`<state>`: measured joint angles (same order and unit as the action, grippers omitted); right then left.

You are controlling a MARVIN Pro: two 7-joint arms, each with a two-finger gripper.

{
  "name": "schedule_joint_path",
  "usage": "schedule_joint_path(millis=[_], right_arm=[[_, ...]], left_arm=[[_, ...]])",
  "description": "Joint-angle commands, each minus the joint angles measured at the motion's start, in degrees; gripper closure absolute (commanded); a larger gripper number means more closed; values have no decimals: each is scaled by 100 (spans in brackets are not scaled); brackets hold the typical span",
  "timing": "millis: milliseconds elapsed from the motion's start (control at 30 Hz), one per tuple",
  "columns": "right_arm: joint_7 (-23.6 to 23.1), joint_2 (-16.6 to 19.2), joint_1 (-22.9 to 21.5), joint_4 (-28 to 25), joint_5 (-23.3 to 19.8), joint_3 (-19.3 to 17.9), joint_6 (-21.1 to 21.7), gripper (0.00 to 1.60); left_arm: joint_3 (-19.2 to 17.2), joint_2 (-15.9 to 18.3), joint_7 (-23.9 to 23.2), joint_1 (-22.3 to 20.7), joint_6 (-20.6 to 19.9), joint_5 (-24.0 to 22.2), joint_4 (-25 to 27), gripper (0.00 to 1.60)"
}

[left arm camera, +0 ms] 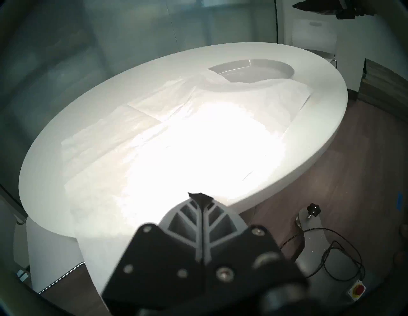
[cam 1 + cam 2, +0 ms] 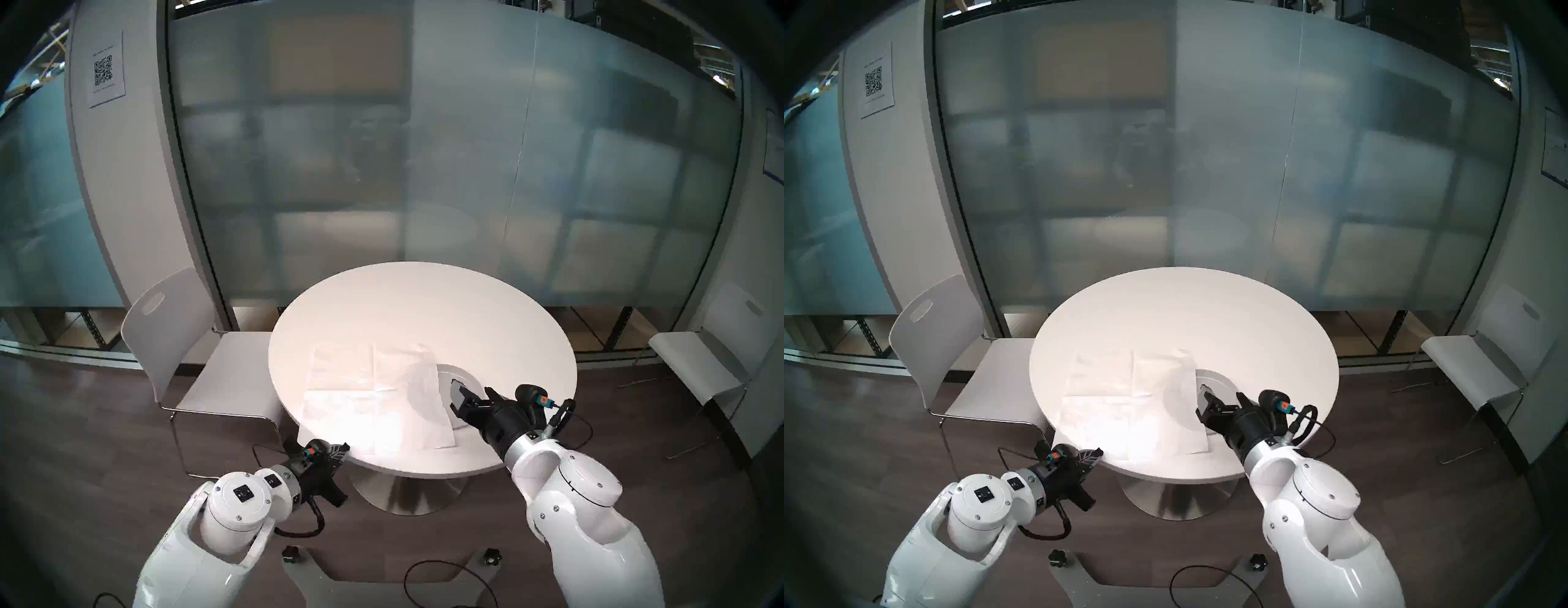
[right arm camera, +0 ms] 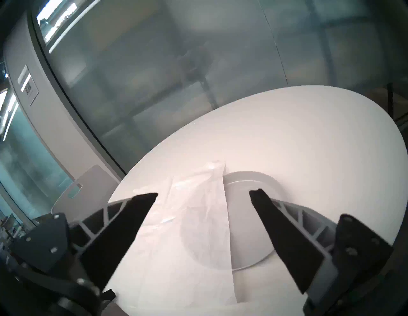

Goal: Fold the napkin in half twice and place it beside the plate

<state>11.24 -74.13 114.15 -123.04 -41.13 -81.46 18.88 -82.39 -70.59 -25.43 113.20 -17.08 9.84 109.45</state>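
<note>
Head view, left to right: left gripper sits at the table's near-left edge, jaws together, holding nothing I can make out. Napkin lies spread open, unfolded, its right part draped over the plate. Right gripper hovers over the plate with jaws wide apart, empty. Napkin's right edge runs near-to-far just left of it, so the right arm is nearer for the first fold.

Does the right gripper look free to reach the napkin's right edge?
Probably yes: the right gripper hangs open above the plate, and the napkin edge draped over the plate lies uncovered before it.
</note>
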Motion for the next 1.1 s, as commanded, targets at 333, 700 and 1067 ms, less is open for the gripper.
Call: schedule_joint_path(millis=[333, 700, 1067], right_arm=[[160, -235, 1168, -581, -146, 79, -314, 0], [60, -349, 1410, -376, -549, -125, -510, 0], [-76, -234, 968, -44, -725, -162, -236, 0]], left_arm=[[83, -35, 106, 147, 18, -5, 231, 160], [135, -19, 143, 172, 22, 1, 253, 160], [176, -8, 182, 170, 5, 8, 280, 160]])
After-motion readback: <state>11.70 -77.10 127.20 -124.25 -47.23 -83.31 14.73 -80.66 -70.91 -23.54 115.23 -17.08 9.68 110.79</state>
